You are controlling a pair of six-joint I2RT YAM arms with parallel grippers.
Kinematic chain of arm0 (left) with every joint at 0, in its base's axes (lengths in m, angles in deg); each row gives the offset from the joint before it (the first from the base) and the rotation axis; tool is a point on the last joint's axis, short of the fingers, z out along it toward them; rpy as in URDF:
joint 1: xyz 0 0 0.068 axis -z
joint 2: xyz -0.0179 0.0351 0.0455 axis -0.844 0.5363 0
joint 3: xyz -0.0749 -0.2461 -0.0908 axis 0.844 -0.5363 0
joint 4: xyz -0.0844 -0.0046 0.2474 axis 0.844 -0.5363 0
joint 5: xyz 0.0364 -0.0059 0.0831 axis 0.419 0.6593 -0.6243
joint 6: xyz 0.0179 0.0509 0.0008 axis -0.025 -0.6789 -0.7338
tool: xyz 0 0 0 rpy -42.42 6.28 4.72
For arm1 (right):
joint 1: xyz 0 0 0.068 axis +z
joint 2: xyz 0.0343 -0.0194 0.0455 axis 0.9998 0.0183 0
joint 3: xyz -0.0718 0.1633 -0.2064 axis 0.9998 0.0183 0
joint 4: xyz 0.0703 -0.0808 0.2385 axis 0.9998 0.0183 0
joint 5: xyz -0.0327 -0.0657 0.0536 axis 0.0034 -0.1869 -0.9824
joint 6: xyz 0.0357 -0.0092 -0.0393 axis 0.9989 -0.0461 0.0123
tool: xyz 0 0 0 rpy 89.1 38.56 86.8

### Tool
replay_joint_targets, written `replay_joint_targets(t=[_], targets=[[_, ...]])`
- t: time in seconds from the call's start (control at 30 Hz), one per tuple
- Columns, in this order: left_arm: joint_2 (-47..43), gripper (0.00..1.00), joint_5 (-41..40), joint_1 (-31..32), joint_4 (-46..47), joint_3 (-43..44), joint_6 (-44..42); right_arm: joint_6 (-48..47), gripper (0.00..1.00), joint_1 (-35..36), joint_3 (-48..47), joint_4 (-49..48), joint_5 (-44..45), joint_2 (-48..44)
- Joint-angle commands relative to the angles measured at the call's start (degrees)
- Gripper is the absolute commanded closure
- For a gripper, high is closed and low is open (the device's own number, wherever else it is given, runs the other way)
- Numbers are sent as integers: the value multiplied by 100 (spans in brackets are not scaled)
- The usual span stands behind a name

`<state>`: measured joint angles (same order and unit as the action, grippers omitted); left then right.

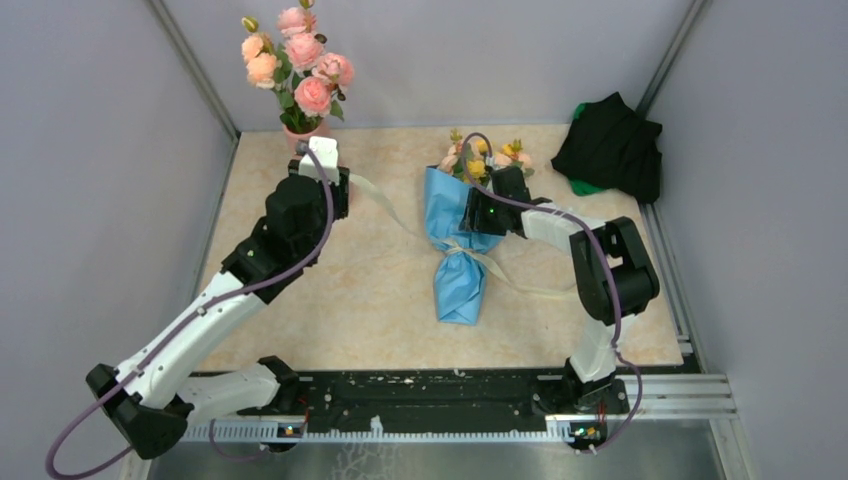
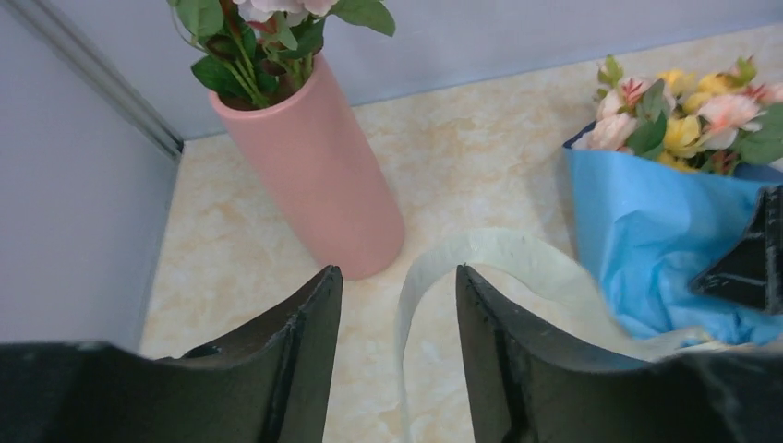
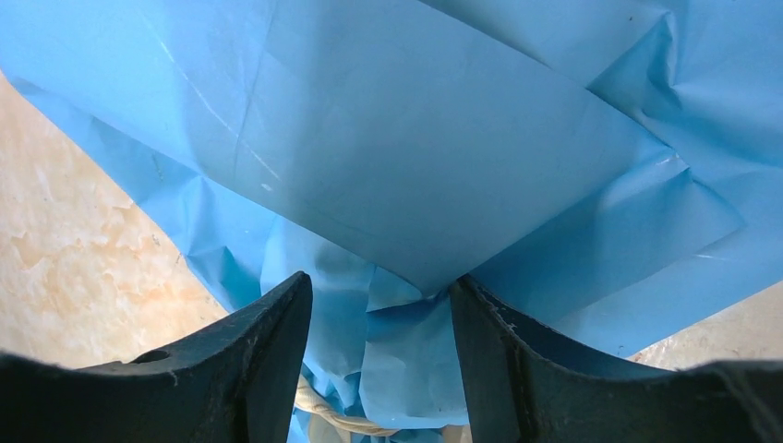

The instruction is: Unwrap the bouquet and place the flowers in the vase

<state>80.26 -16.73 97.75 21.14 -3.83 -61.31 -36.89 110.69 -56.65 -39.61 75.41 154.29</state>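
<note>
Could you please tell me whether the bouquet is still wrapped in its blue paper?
Still wrapped: the bouquet lies on the table in blue paper, the cream ribbon around its middle, one end trailing loose.
</note>
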Motion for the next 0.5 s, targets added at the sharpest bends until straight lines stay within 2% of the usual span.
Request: replay_joint_targets(t=[0.0, 0.07, 0.23, 0.37, 0.47], targets=[[212, 34, 300, 41, 109, -218, 225, -101, 43, 143, 133, -13, 110, -223], [504, 26, 545, 61, 141, -248, 353, -134, 43, 199, 124, 65, 238, -325], [1230, 27, 74, 641, 563, -278, 521, -165, 43, 257, 109, 238, 401, -621], [1631, 27, 777, 697, 1686, -453, 440, -123, 43, 253, 278, 203, 723, -1119], [2135, 27, 1104, 701, 1980, -245, 368, -140, 43, 252, 387, 280, 958, -1718]])
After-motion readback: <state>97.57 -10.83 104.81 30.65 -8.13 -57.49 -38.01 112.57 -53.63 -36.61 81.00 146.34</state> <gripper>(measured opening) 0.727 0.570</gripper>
